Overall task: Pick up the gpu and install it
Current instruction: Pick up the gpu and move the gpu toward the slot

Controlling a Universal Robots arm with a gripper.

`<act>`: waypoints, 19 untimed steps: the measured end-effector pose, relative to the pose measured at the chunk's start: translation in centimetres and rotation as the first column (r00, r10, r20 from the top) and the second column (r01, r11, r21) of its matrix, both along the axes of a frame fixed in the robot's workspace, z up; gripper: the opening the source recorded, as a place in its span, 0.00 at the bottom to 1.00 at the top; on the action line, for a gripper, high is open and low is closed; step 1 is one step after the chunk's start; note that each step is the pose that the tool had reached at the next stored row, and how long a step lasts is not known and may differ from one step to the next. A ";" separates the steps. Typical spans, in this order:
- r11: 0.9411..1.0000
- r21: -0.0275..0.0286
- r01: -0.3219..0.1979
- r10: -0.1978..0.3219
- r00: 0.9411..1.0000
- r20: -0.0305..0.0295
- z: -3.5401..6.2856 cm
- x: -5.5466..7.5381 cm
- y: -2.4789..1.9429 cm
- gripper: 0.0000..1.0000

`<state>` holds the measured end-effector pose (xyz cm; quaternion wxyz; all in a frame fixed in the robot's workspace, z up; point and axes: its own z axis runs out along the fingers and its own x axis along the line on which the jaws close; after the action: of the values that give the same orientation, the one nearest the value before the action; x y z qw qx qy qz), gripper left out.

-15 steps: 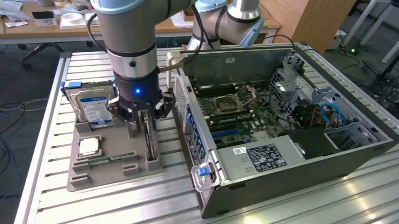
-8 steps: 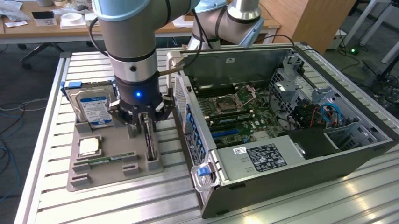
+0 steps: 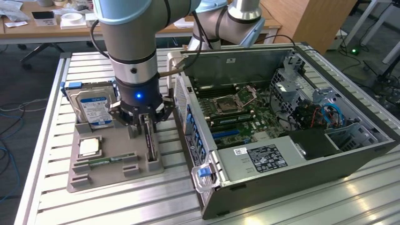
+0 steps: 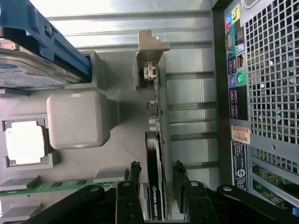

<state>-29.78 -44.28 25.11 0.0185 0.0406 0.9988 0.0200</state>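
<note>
The gpu (image 3: pixel 150 143) stands on its thin edge at the grey tray's (image 3: pixel 93 180) edge nearest the computer (image 3: pixel 325 154); the end effector (image 3: pixel 145 123) is open, one finger each side, not squeezing; it should stay straight and grip the flat sides gently.

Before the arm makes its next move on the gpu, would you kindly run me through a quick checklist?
1. Claw straddles the gpu, one of its fingers on each side: ok.
2. Claw shut on the gpu: not ok; a gap shows on both sides.
3. Gpu standing on edge in the grey holder tray: ok.
4. Computer case open, motherboard exposed: ok.
5. Expansion slot free for the card: cannot tell.
</note>
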 end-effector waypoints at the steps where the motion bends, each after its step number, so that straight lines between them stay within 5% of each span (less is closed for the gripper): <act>1: 1.000 0.000 0.000 0.000 1.000 0.000 -0.05 0.0 0.05 0.42; 19: 1.000 -0.001 0.000 0.000 1.000 0.000 -1.41 0.0 0.60 0.42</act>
<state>-29.78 -43.68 23.70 0.0185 0.0406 0.9988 0.0197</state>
